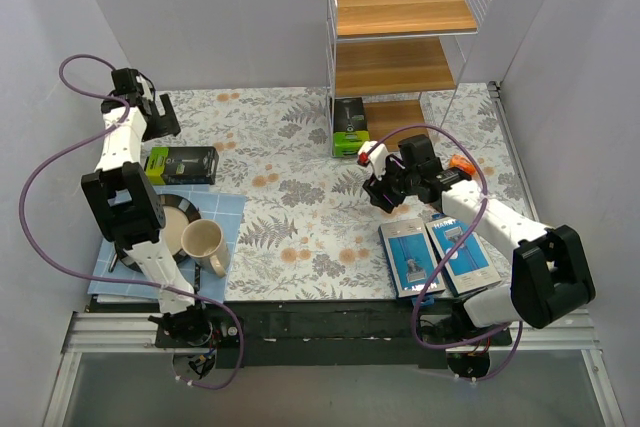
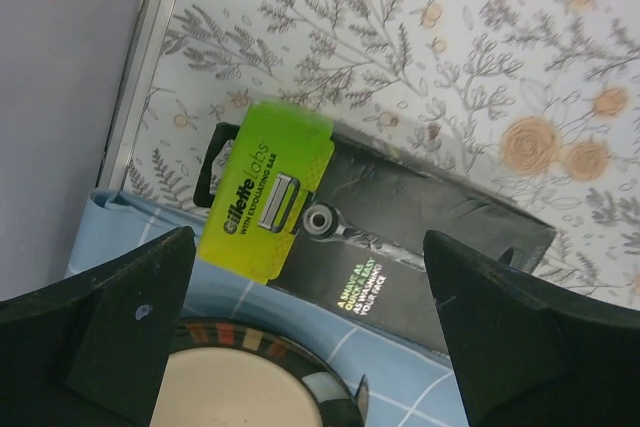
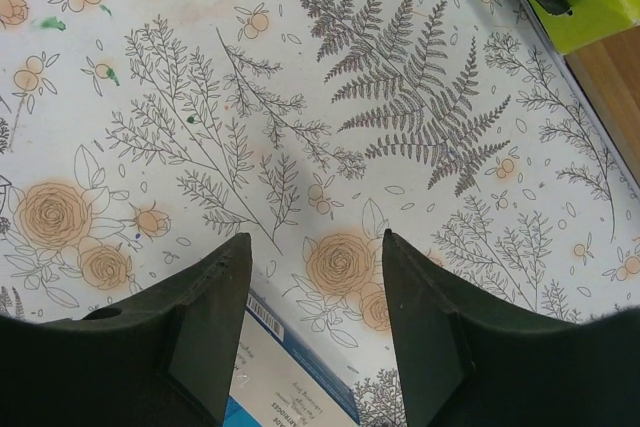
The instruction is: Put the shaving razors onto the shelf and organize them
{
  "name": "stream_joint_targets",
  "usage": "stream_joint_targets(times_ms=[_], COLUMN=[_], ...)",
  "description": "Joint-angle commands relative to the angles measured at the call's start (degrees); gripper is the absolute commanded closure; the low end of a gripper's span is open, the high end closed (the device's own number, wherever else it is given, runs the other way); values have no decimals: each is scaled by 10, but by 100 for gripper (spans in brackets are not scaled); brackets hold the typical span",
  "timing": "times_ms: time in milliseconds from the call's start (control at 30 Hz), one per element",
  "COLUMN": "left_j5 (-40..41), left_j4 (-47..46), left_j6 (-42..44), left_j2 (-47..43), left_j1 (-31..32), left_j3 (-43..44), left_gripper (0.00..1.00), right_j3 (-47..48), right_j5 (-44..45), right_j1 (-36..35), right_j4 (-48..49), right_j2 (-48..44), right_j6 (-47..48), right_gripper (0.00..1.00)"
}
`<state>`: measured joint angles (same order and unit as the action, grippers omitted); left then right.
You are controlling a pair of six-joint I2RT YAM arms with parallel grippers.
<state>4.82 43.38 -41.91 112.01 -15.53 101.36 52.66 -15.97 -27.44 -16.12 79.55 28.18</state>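
At far left, the left end effector hung spread wide over a Gillette Labs razor pack lying flat on the tabletop, gripping nothing. A second Gillette pack stood at the left of the shelf's lowest board. We judged the step in hand to be the left end effector's reach for the Gillette pack beneath it; the right end effector, partly spread and empty, hovered just beyond the left blue razor pack, with the right blue razor pack just beside it. Both lay flat and face up, grey razors showing, so lifting either would call for catching a thin card edge.
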Motion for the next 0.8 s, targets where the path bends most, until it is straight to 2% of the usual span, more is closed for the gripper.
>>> stream_joint_targets(times_ms=[0,367,400,567,733,767], left_j5=[17,-47,-71,-89,-140,-149], left_j4=[57,142,143,114,130,130], left_j6=[47,56,55,60,49,41], left_j2=[21,89,90,76,91,95], left_j1=[-12,-51,-56,-61,-61,-61], left_j3=[51,112,109,54,44,38], left_gripper=[2,4,5,6,7,2], right_j3=[9,80,84,93,92,90], right_j5=[-15,-7,-9,-5,1,6], right_j1=[-2,-1,-1,-1,-2,-2], right_j4=[-13,-122,-125,-121,-118,-119], right_j2=[-23,4,9,22,22,22], right_j6=[-19,-18,-20,-31,-36,-36], right_gripper=[37,37,38,38,38,38])
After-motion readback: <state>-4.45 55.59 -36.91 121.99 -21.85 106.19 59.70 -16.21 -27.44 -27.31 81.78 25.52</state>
